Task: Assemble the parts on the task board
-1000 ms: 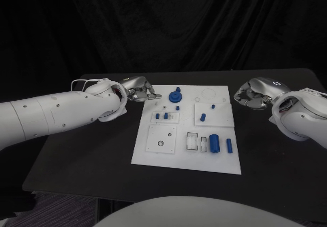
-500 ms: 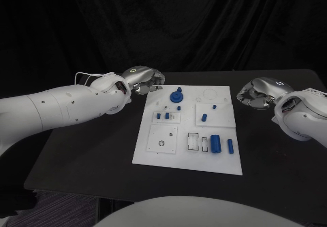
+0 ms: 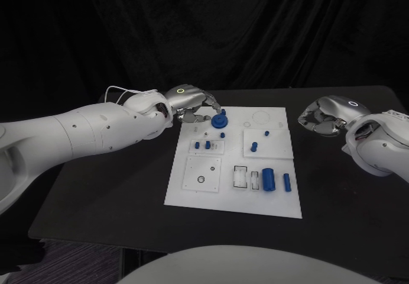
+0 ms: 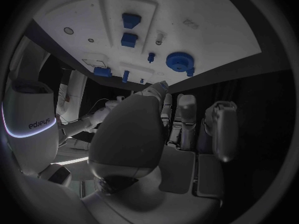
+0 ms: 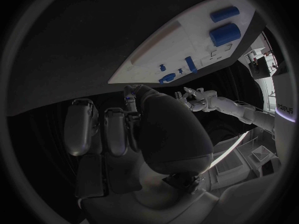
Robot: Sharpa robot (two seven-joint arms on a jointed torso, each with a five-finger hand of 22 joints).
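Black table (image 3: 111, 177), arm lettering (mirrored) (image 4: 39, 125)

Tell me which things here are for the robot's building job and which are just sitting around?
For the job:
- task board
- blue gear
- large blue cylinder
- slim blue bar
- small blue pegs
- left hand, hovering by the gear
- right hand, off to the side

Just there:
- black table
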